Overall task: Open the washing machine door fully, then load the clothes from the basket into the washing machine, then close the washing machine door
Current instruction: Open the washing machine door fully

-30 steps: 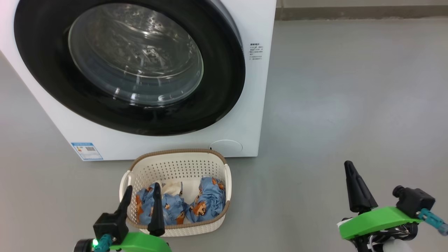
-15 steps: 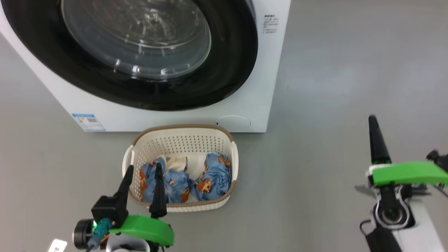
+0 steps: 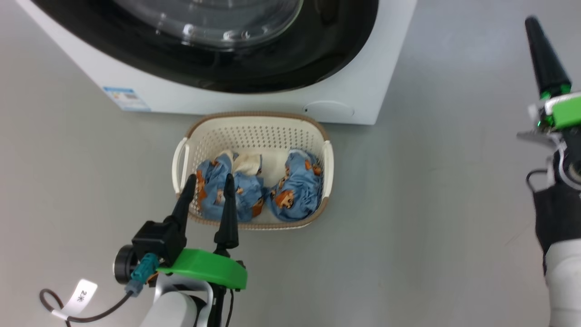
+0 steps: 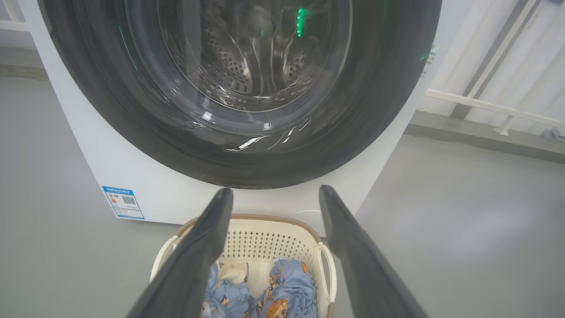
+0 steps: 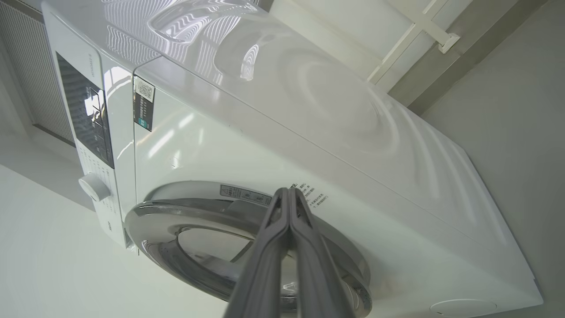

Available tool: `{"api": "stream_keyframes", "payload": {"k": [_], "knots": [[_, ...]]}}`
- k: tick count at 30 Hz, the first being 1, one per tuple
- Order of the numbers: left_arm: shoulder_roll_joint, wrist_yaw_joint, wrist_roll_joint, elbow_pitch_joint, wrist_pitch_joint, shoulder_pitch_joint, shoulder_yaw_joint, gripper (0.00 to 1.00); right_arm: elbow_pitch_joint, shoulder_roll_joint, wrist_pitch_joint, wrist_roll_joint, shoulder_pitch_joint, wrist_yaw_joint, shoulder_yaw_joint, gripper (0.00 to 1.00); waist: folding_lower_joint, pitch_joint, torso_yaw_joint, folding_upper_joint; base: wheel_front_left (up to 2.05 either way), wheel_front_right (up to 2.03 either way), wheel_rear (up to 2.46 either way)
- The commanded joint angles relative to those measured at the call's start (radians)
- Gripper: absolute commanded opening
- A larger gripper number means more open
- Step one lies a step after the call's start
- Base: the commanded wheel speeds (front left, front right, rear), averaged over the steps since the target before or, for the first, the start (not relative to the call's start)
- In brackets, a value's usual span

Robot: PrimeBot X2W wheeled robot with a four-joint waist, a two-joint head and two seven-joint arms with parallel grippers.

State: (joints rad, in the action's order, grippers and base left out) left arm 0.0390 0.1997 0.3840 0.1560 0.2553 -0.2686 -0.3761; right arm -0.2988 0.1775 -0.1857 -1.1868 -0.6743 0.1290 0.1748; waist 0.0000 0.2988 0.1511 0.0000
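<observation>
The washing machine (image 3: 254,97) stands at the top of the head view, its door (image 3: 317,59) showing a black rim and clear glass. In front of it on the floor sits the basket (image 3: 254,116), holding the clothes (image 3: 295,190): blue bear-print pieces and a cream one. My left gripper (image 3: 209,181) hangs open over the basket's near-left rim, with nothing between its fingers. The left wrist view looks past the open left gripper (image 4: 273,192) at the door (image 4: 353,132) and basket (image 4: 265,240). My right gripper (image 3: 532,20) is shut and empty, to the right of the machine. In the right wrist view it (image 5: 289,191) points at the door's rim (image 5: 176,216).
Bare grey floor (image 3: 431,181) spreads to the right of the machine and basket. A blue label (image 3: 126,98) marks the machine's lower left corner. The control knob (image 5: 95,187) sits above the door. A white railing (image 4: 485,106) runs behind the machine.
The head camera has tipped downward, so machine and basket sit higher in the picture. My right gripper, still shut, has risen and gone forward, level with the machine's lower right corner. The left gripper stays open.
</observation>
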Motion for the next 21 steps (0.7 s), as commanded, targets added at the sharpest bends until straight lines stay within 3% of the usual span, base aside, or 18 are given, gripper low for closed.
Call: {"api": "stream_keyframes", "payload": {"k": [1,10,21], "knots": [[0.011,0.010,0.007,-0.030,0.006,-0.031,0.020,1.00,0.022,0.004,-0.021,-0.004,-0.043,0.002,-0.014,0.00,0.0000,0.067,0.055,0.0000,0.00,0.00,0.00],[0.011,0.026,0.040,-0.047,0.006,-0.070,-0.036,1.00,-0.068,0.013,-0.179,-0.001,-0.260,0.002,0.030,0.00,0.0000,0.142,0.110,0.0000,0.00,0.00,0.00],[0.011,0.036,0.060,-0.059,0.006,-0.091,-0.072,1.00,-0.213,-0.033,-0.346,-0.001,-0.479,0.002,0.091,0.00,0.0000,0.189,0.152,0.0000,0.00,0.00,0.00]]}}
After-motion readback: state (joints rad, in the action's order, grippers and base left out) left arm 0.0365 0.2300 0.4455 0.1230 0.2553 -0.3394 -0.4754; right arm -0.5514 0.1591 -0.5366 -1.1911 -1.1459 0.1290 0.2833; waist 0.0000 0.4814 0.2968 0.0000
